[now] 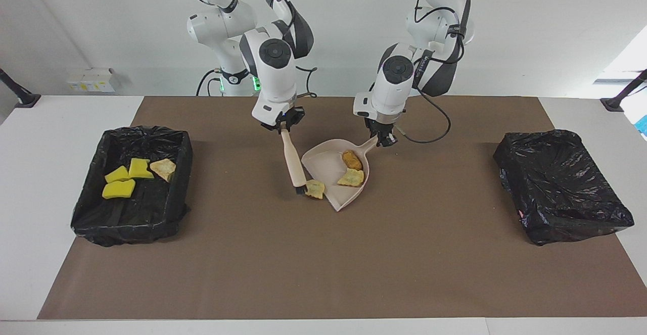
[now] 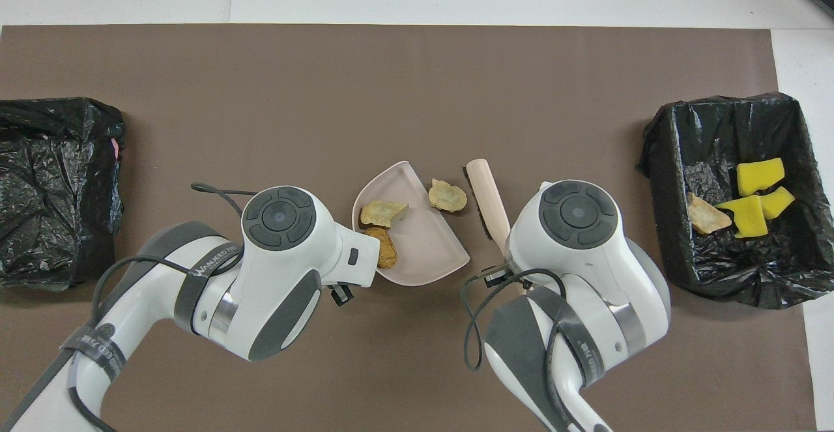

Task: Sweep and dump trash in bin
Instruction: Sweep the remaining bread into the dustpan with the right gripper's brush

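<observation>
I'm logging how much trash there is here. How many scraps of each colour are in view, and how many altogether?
Yellow sponge chunks, in the bin at the right arm's end: 3
Tan lump in that bin: 1
Tan-orange lumps in the dustpan: 2
Tan lump on the mat at the dustpan's lip, by the brush: 1
Total: 7

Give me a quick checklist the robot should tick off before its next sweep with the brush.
1. Right claw shut on the brush: ok.
2. Left claw shut on the dustpan handle: ok.
3. Brush head beside the loose scrap, away from the pan: ok.
4. Loose scrap at the pan's open lip: ok.
5. All table scraps in the pan: not ok; only the orange lump and yellow-green scrap are.
6. Open bin has room: ok.
</observation>
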Controlling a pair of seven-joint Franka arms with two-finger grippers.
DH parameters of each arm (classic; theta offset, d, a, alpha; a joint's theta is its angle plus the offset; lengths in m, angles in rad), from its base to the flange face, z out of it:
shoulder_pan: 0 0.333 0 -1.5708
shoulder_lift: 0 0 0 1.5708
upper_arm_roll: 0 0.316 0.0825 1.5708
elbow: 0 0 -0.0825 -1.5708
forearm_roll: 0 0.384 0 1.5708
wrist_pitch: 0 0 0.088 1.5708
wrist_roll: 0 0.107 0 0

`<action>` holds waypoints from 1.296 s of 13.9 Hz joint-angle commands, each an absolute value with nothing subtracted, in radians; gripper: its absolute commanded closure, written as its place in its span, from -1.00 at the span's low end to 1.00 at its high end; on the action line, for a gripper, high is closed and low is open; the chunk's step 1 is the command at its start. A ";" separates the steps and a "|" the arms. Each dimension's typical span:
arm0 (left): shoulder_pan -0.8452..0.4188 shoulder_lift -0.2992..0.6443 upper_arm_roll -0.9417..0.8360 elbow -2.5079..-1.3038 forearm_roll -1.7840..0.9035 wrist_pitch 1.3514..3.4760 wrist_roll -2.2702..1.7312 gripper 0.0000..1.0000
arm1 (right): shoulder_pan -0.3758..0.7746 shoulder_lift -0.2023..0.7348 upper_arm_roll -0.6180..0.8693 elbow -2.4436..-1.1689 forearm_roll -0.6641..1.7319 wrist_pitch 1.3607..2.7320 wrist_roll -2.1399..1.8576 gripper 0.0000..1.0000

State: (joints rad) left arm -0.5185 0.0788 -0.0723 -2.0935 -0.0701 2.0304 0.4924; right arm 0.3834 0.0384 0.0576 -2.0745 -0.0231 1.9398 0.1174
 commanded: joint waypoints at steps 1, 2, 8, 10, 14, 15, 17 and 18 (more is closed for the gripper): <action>-0.523 0.055 -0.067 -2.123 -0.078 2.063 0.474 1.00 | 0.351 0.144 0.071 -1.990 -0.113 1.959 0.022 1.00; -0.523 0.055 -0.067 -2.123 -0.078 2.063 0.474 1.00 | 0.351 0.187 0.071 -1.950 -0.123 1.959 0.006 1.00; -0.522 0.049 -0.067 -2.145 -0.078 2.074 0.472 1.00 | 0.385 0.206 0.133 -1.951 0.016 1.922 -0.075 1.00; -0.522 0.049 -0.066 -2.145 -0.078 2.072 0.472 1.00 | 0.431 0.157 0.152 -1.951 0.092 1.869 -0.043 1.00; -0.482 0.052 -0.066 -2.141 -0.078 2.071 0.421 1.00 | 0.428 0.065 0.152 -1.948 0.092 1.766 -0.032 1.00; -0.479 0.054 -0.066 -2.137 -0.078 2.068 0.407 1.00 | 0.422 0.046 0.152 -1.944 0.092 1.743 -0.025 1.00; -0.476 0.057 -0.061 -2.134 -0.078 2.066 0.381 1.00 | 0.413 0.025 0.141 -1.944 0.092 1.685 -0.008 1.00; -0.474 0.055 -0.060 -2.134 -0.078 2.066 0.364 1.00 | 0.399 0.015 0.143 -1.944 0.092 1.665 0.024 1.00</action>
State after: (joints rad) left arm -0.4833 0.0785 -0.0633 -2.1106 -0.0720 2.0481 0.4090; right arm 0.4263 0.0367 0.1409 -1.9375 0.0670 1.6996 -0.0125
